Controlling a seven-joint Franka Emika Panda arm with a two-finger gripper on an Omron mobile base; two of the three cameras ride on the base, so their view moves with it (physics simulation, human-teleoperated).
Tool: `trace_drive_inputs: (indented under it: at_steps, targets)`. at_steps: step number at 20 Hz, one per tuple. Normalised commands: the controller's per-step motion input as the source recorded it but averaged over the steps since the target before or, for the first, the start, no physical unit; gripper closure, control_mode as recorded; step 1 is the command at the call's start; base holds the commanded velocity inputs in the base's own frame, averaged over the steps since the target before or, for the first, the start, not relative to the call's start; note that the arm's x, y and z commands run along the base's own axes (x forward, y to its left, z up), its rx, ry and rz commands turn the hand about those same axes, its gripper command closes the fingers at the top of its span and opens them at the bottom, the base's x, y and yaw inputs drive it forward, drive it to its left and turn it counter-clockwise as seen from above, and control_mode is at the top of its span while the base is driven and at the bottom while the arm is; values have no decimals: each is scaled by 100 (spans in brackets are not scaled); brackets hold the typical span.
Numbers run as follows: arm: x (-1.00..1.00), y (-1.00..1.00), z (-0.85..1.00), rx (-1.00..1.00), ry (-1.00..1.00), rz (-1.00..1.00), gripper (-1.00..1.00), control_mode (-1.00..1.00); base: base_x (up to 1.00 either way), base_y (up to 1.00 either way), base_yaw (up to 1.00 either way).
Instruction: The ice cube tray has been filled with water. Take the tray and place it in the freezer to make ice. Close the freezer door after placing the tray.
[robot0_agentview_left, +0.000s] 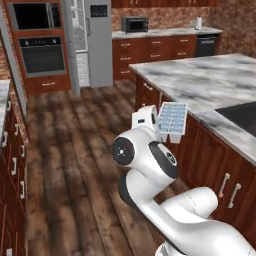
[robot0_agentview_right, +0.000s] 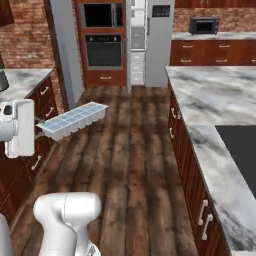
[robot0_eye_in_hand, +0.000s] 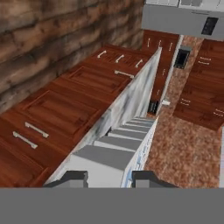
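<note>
gripper (robot0_eye_in_hand: 108, 177): clamped on the near end of the ice cube tray (robot0_agentview_right: 73, 120), finger tips dark on either side of that end in the hand view.
tray position: held in the air over the wood floor (robot0_agentview_right: 130, 150), out past the jaws, long axis running away from the hand; tipped up steeply in the left base view, slanting in the right base view.
tray feel: judged stiff, light plastic, smooth-walled, so liable to slip in a narrow pinch; gripped at one short end, so likely to droop or twist about the jaws.
water (robot0_agentview_left: 172, 116): pale-blue squares in two rows; judged the delicate part, apt to spill with tilt or a jolt.
best hold: judged the rim at a short end, as now; a level carry safer.
island counter (robot0_agentview_left: 210, 85): grey marble top just beside the tray in the left base view, not touching it.
freezer (robot0_agentview_right: 137, 42): far across the room, white shelves and drawers showing, well apart from the tray.
freezer door (robot0_agentview_right: 64, 50): standing open, tall grey slab right of the oven (robot0_agentview_right: 104, 51).
</note>
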Motion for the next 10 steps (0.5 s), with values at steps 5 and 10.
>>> trace_drive_inputs:
  at_steps: [5,10]
  targets:
    - [0,0,0,0,0,0,100,100,100,0,26]
    - [0,0,0,0,0,0,100,100,100,-21,16]
